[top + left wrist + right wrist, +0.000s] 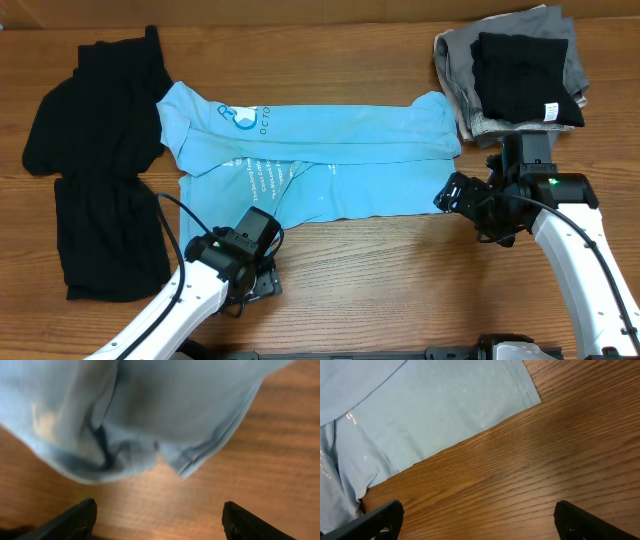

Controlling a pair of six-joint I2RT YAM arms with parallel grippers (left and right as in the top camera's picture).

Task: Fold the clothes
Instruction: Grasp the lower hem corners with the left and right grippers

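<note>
Fingers spread, empty: left hand beside blue shirt, right hand above table.

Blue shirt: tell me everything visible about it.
The blue shirt is a light blue tee of thin knit, with white print and a round logo toward its left end. It lies flat across the table, folded lengthwise and creased, its bunched left end meeting the black garment. The left gripper and right gripper hang open by its near edge, not holding it.
</note>
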